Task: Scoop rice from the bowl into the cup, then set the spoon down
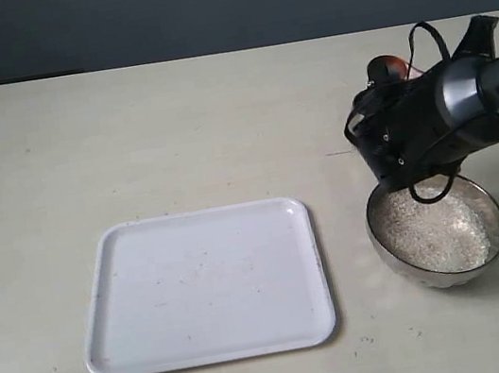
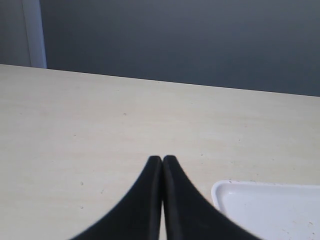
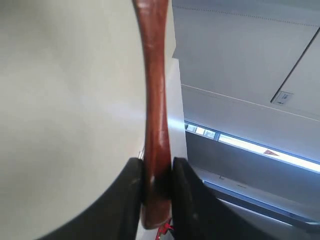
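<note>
The wide steel bowl (image 1: 390, 254) stands at the right of the table, and the rice (image 1: 434, 232) lies as a pale heap inside it. My right arm (image 1: 417, 125) hangs over the bowl's far rim, tilted upward. My right gripper (image 3: 157, 167) is shut on the handle of the reddish-brown spoon (image 3: 155, 100), whose end shows above the arm as a brown spot, the spoon (image 1: 389, 66). The spoon's bowl is out of frame in the right wrist view. My left gripper (image 2: 162, 159) is shut on nothing, high over bare table. The cup is out of view.
A white rectangular tray (image 1: 204, 285) lies at the table's middle front, with a few stray grains on it; the tray's corner (image 2: 270, 210) also shows in the left wrist view. A few grains lie on the table (image 1: 127, 140) near the tray's front edge.
</note>
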